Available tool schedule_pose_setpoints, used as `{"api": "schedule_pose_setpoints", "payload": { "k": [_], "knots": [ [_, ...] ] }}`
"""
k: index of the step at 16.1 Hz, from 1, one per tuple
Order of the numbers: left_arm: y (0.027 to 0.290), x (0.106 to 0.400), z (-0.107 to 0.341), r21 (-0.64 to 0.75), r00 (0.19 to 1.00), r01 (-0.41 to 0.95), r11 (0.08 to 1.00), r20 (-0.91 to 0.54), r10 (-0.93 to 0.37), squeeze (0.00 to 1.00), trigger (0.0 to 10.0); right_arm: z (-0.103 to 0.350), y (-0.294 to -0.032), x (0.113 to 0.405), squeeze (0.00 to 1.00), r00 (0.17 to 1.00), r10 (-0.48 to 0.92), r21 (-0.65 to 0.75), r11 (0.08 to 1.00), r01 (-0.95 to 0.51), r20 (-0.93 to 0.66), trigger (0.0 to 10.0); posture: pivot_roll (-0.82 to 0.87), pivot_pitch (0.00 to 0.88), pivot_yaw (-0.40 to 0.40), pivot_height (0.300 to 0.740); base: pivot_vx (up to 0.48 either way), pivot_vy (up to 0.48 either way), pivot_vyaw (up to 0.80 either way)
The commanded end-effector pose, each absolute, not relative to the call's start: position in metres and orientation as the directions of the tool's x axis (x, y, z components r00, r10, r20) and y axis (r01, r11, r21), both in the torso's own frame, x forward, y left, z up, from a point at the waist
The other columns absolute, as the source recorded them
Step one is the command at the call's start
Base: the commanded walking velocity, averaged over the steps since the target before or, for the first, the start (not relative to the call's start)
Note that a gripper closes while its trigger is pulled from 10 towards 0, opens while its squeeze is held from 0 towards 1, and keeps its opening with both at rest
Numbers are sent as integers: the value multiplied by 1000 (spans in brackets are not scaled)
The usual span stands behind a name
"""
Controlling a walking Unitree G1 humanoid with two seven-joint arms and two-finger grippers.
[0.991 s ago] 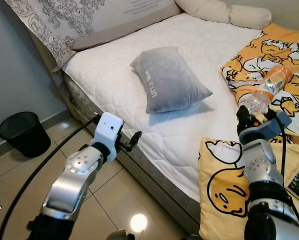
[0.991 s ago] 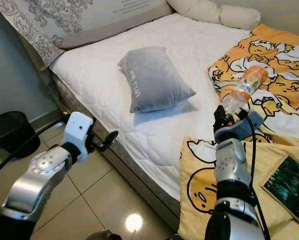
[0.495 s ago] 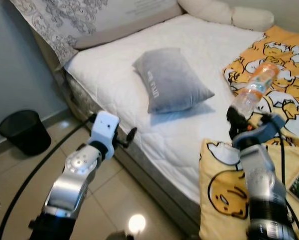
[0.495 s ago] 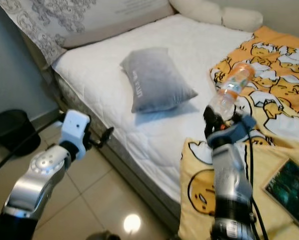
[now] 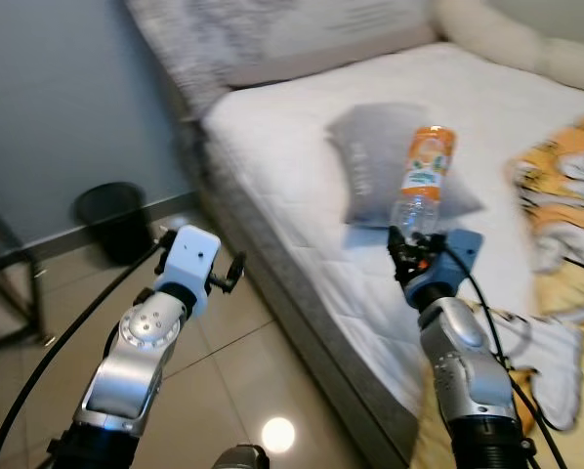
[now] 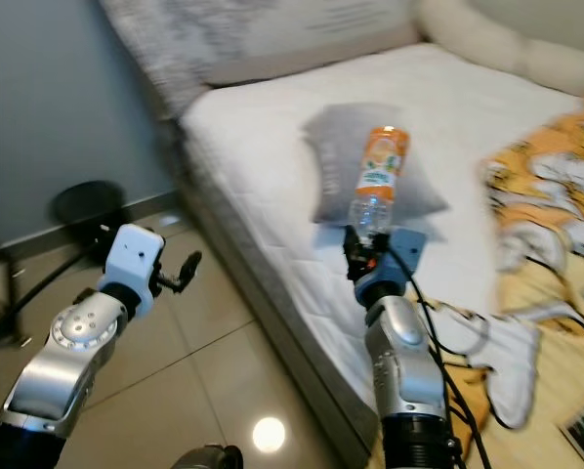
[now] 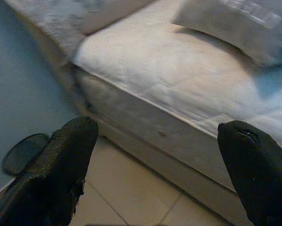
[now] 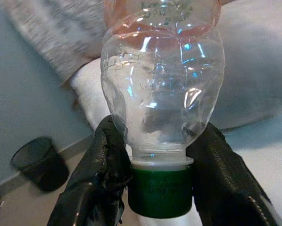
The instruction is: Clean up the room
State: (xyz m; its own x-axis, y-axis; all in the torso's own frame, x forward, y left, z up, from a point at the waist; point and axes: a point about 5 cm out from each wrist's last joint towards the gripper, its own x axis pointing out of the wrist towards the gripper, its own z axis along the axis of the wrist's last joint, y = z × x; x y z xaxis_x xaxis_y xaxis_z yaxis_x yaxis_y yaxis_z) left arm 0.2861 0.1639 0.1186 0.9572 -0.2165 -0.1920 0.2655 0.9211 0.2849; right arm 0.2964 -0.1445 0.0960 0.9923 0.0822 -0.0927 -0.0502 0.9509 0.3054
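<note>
Clear ribbed bottle (image 8: 162,89), seemingly plastic, green-capped.

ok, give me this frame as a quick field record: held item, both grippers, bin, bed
held item: clear plastic bottle, orange label, green cap, held cap-down by its neck
right gripper: jaws shut on the bottle, raised over the bed edge
left gripper: jaws open, holding nothing, over the floor tiles
bin: black wastebasket on the floor by the wall
bed: white mattress with a grey pillow
</note>
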Motion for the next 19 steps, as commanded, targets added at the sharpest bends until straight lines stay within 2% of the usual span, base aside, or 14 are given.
{"api": "schedule_pose_setpoints", "payload": {
  "k": [1,4,5,8,12,19],
  "knots": [
    [170,288,120,293,965,231,928,-188,-181,0,10000,101,-138,295,0,993,100,299,951,-75,-70,10000,25,0,23,740,0,0,800],
    [175,291,118,268,970,193,944,-195,-143,0,10000,100,-133,298,0,995,68,237,970,-49,-75,10000,21,0,15,740,0,0,800],
    [174,294,120,211,971,186,960,-188,-147,0,10000,100,-132,301,0,994,81,222,973,-62,-78,10000,13,0,20,740,0,0,800],
    [175,298,114,133,966,175,976,-216,-143,0,10000,101,-130,311,0,988,109,258,963,-77,-112,10000,-22,0,52,740,0,0,800],
    [173,302,118,203,972,191,960,-179,-155,0,10000,96,-140,315,0,987,56,227,974,-20,-153,10000,-28,0,50,740,0,0,800],
    [176,300,122,203,975,192,960,-150,-163,0,10000,93,-136,313,0,981,77,184,982,-44,-179,10000,-16,0,42,740,0,0,0]
  ]
}}
